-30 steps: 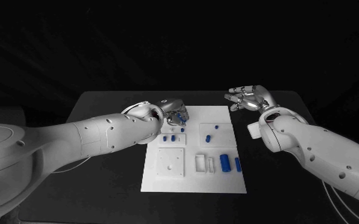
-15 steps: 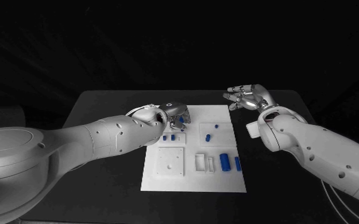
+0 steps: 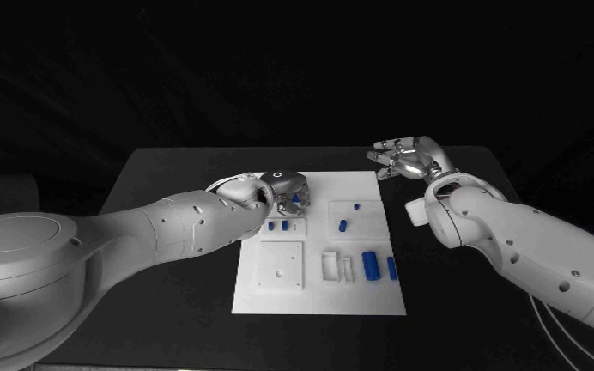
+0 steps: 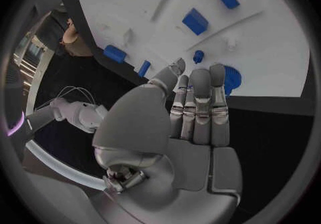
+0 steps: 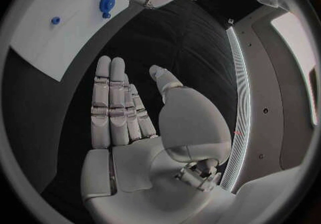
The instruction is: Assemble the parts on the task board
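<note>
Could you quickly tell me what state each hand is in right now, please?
Left hand: open, fingers straight, holding nothing.
Right hand: open, holding nothing.

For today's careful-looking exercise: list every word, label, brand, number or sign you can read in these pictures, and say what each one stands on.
None: no readable text appears in any view.
The task board is plain white, with no lettering to be seen.
The blue parts bear no marks.
The left hand and right hand show bare silver, and the white arms show no legible label.
</note>
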Robot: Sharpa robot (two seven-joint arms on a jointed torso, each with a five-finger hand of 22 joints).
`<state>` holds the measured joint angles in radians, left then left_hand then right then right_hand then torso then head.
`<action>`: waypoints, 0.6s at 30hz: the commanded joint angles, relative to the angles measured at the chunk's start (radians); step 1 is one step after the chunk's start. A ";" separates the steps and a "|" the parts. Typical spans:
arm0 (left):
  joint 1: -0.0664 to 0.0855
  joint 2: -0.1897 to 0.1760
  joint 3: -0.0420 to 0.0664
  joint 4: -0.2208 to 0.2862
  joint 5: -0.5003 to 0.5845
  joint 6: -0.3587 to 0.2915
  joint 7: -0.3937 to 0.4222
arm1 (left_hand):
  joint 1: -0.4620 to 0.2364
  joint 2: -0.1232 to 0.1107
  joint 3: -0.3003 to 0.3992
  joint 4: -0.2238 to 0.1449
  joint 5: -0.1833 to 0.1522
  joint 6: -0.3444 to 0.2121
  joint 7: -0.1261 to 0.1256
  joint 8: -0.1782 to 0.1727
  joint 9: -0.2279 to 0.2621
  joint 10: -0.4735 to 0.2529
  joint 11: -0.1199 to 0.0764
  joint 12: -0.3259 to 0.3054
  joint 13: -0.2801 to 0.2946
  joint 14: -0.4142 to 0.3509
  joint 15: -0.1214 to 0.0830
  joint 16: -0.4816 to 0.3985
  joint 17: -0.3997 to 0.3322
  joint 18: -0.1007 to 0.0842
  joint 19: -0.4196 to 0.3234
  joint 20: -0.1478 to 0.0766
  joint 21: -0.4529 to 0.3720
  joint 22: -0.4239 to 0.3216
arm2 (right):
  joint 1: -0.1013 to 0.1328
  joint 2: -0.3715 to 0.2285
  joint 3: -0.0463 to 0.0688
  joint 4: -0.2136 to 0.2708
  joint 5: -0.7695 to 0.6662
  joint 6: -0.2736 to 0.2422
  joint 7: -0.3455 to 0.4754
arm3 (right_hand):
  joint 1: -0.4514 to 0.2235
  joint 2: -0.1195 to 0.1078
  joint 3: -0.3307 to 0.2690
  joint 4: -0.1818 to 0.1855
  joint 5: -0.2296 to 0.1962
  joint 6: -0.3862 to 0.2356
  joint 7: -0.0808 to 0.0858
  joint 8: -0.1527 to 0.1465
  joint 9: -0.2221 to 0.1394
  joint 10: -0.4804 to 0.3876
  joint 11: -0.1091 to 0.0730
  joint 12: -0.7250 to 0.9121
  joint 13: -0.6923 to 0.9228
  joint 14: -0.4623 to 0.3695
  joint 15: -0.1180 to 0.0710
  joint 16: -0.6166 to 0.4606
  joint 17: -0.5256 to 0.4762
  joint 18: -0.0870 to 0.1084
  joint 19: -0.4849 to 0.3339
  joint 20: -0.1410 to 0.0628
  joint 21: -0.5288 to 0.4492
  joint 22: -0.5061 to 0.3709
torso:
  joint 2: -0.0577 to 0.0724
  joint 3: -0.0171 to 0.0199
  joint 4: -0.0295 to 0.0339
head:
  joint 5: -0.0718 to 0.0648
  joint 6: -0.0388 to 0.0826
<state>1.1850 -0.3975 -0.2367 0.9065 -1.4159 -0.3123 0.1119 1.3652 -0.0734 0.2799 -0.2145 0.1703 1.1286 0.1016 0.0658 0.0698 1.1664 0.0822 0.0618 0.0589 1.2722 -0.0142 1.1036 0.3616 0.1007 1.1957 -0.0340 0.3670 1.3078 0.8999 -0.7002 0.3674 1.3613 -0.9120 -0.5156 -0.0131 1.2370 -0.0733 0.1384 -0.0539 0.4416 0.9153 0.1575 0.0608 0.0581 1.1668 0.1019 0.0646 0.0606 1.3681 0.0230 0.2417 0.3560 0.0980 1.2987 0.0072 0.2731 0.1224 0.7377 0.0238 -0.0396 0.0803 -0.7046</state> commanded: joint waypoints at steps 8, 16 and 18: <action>-0.007 0.009 0.000 -0.037 -0.023 -0.022 0.018 | -0.021 -0.003 0.002 0.020 0.015 0.011 0.003 -0.003 -0.001 -0.006 0.003 -0.004 -0.001 0.011 0.004 0.012 -0.005 0.013 0.011 0.005 0.003 0.018 | 0.000 -0.006 0.000 0.013 -0.005 0.008 0.008 | -0.007 0.000 0.001 -0.003 0.003 0.004 -0.001 -0.002 0.001 -0.005 0.001 -0.003 -0.001 0.000 0.003 -0.004 0.001 0.012 0.001 0.003 0.007 0.001 | 0.010 -0.0021 -0.0029 | -0.003 0.004; -0.008 0.013 0.000 -0.051 -0.023 -0.024 0.025 | -0.013 -0.002 0.025 0.022 0.021 0.017 0.005 -0.003 -0.002 0.001 0.002 -0.004 -0.001 0.018 0.003 0.017 -0.010 0.018 0.016 0.004 0.010 0.021 | 0.001 -0.007 0.000 0.014 -0.005 0.008 0.008 | -0.009 0.001 -0.001 -0.001 0.001 0.004 -0.001 -0.002 0.001 -0.005 0.000 -0.003 -0.001 0.000 0.003 -0.004 0.001 0.012 0.001 0.003 0.007 0.001 | 0.015 -0.0038 -0.0067 | -0.004 0.006; -0.009 0.014 0.000 -0.055 -0.023 -0.022 0.026 | -0.014 -0.003 0.032 0.022 0.022 0.019 0.004 -0.003 -0.002 0.002 0.001 -0.004 -0.001 0.019 0.002 0.020 -0.010 0.019 0.015 0.003 0.017 0.022 | 0.001 -0.007 0.000 0.014 -0.005 0.008 0.008 | -0.009 0.001 -0.001 -0.001 0.000 0.005 -0.001 -0.002 0.001 -0.005 0.000 -0.003 -0.001 0.000 0.003 -0.004 0.001 0.012 0.001 0.003 0.006 0.001 | 0.015 -0.0037 -0.0070 | -0.004 0.006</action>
<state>1.1768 -0.3869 -0.2368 0.8527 -1.4315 -0.3248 0.1222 1.3479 -0.0771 0.3083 -0.1918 0.1888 1.1396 0.1051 0.0658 0.0688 1.1664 0.0820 0.0618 0.0590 1.2829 -0.0106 1.1222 0.3528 0.1008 1.2045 -0.0323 0.3793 1.3075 0.9005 -0.7073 0.3674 1.3732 -0.9124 -0.5157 -0.0135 1.2360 -0.0724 0.1384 -0.0539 0.4415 0.9153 0.1576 0.0608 0.0581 1.1668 0.1019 0.0646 0.0606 1.3681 0.0230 0.2417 0.3561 0.0979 1.2987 0.0072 0.2731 0.1222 0.7507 0.0203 -0.0451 0.0762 -0.6993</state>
